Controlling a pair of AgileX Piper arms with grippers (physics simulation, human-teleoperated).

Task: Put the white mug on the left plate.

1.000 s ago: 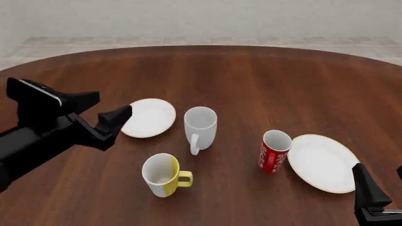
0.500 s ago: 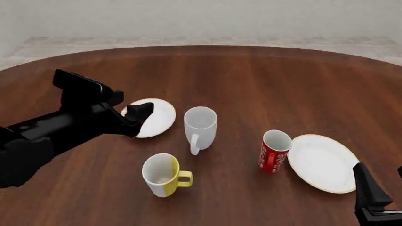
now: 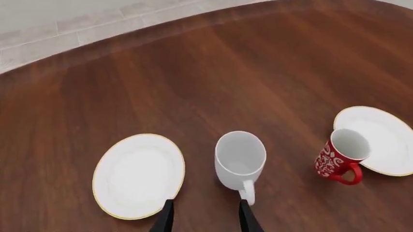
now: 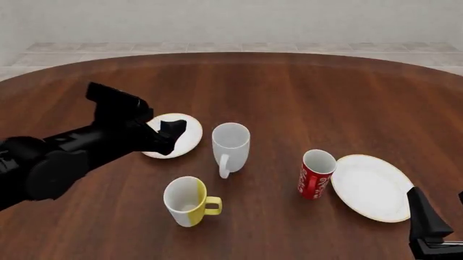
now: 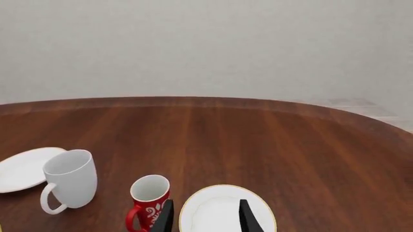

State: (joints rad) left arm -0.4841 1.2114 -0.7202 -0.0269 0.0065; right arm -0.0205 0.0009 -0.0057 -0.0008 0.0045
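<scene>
The white mug [image 4: 231, 145] stands upright mid-table with its handle toward me; it also shows in the left wrist view [image 3: 240, 159] and the right wrist view [image 5: 69, 185]. The left plate [image 4: 190, 131], small with a gold rim, lies just left of the mug and shows whole in the left wrist view [image 3: 139, 175]. My left gripper [image 4: 172, 134] is open and empty, hovering over the plate's near edge, left of the mug; its fingertips [image 3: 166, 218] straddle the gap between plate and mug. My right gripper [image 4: 439, 216] is open and empty at the near right.
A white-and-yellow mug [image 4: 188, 201] stands near me, in front of the white mug. A red mug [image 4: 316, 174] stands to the right, beside the larger gold-rimmed plate [image 4: 372, 187]. The round table's far edge [image 4: 231, 53] lies well beyond.
My left arm has swung right and forward, bringing its gripper over the left plate's near edge, closer to the white mug. The right arm and all the crockery have not moved.
</scene>
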